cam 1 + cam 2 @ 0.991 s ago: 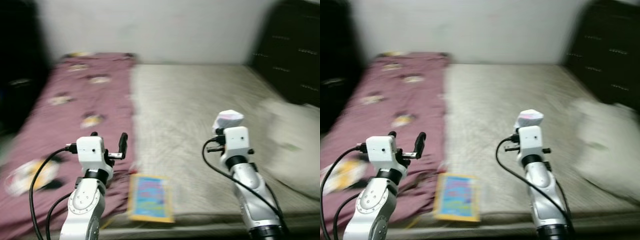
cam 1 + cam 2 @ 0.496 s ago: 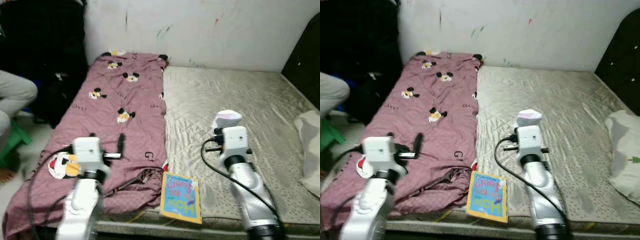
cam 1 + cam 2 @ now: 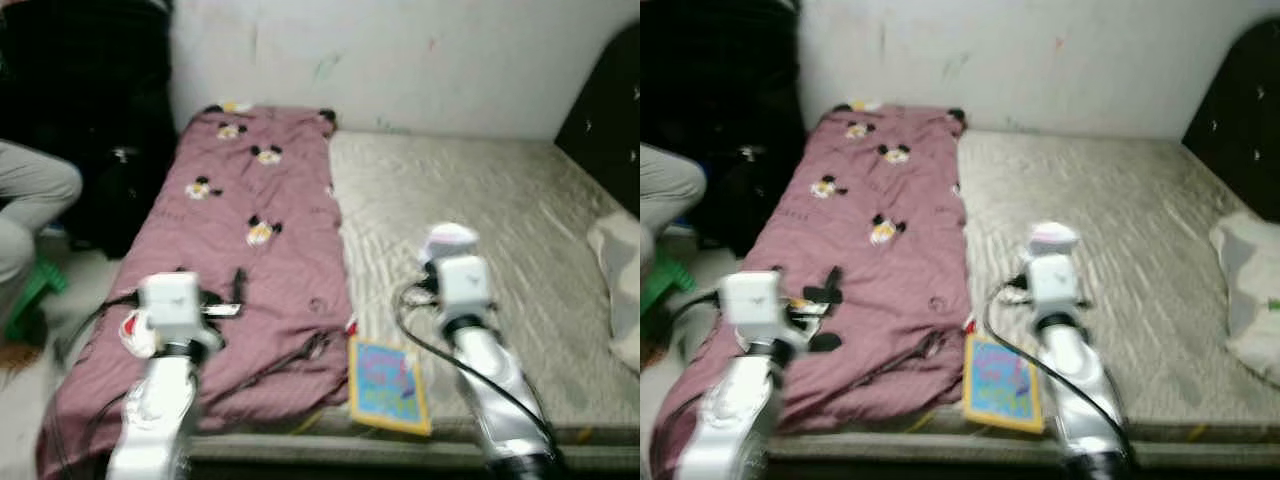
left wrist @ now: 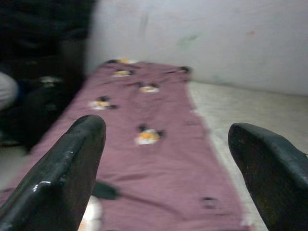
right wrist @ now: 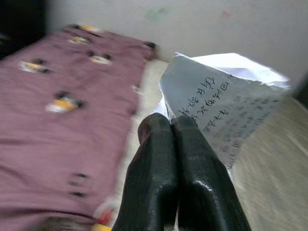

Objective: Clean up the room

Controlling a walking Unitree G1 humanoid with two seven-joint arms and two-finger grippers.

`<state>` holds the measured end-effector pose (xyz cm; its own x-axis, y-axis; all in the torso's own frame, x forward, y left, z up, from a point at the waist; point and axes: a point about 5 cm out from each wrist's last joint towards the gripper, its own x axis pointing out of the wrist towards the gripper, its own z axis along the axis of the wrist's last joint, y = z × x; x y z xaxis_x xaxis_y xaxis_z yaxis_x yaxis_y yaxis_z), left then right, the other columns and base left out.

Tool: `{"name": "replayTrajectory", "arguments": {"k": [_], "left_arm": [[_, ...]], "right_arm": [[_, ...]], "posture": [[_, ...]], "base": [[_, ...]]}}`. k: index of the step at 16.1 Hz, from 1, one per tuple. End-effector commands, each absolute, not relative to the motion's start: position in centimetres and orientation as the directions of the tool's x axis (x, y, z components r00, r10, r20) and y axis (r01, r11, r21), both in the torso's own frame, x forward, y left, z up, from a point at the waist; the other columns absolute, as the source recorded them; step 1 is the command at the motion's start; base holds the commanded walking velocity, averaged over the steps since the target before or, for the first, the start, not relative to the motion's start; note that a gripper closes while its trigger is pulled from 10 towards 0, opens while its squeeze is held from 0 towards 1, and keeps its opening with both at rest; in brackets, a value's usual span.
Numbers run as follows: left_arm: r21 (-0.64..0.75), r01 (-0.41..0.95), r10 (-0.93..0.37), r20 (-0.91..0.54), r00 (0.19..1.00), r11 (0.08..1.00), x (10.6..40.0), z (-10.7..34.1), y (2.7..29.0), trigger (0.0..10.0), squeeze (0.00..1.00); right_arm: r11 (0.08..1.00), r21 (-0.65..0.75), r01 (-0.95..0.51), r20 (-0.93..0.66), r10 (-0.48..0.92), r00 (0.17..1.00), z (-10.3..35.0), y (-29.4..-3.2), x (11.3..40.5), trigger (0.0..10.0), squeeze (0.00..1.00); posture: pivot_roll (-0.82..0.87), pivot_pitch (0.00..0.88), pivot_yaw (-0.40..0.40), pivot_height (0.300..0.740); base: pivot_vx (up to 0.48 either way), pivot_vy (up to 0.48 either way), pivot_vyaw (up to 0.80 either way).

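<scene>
White handwritten paper sheet [image 5: 226, 103] clamped in closed right gripper [image 5: 174, 126] jaws; left gripper [image 4: 166, 139] jaws wide, empty; colourful yellow-edged book [image 3: 387, 383] on bed [image 3: 480, 220] uncollected.

A maroon blanket [image 3: 250, 250] (cartoon-mouse print) beside a beige quilted mattress [image 3: 470, 210] and a blue-and-yellow book [image 3: 386, 385].

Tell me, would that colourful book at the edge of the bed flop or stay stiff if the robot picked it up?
The book looks thin and flat, so it would probably bend a little, not droop like the maroon blanket beside it. It likely weighs little. One edge seems to overhang the mattress, so a push might tip it off.
</scene>
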<state>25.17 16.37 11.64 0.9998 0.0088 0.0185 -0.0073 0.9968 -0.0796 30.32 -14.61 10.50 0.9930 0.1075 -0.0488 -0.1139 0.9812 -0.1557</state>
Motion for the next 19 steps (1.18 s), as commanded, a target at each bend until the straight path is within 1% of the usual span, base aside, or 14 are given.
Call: {"name": "replayTrajectory", "arguments": {"k": [1,19], "left_arm": [[-0.084,-0.001,0.003,0.029,1.000,0.996,25.34,11.98,15.95,10.0,0.00],[-0.071,-0.022,0.023,0.021,1.000,0.997,25.32,11.80,16.31,10.0,0.00]], "right_arm": [[0.981,-0.164,-0.103,-0.036,0.099,0.994,10.81,-15.23,30.37,10.0,0.00],[0.977,-0.165,-0.132,-0.023,0.130,0.991,10.93,-14.82,30.54,10.0,0.00]], "posture": [[0.06,0.000,-0.030,0.740],[0.05,0.000,-0.022,0.740]], "base": [[0.000,0.458,0.00],[0.000,0.460,0.00]]}}
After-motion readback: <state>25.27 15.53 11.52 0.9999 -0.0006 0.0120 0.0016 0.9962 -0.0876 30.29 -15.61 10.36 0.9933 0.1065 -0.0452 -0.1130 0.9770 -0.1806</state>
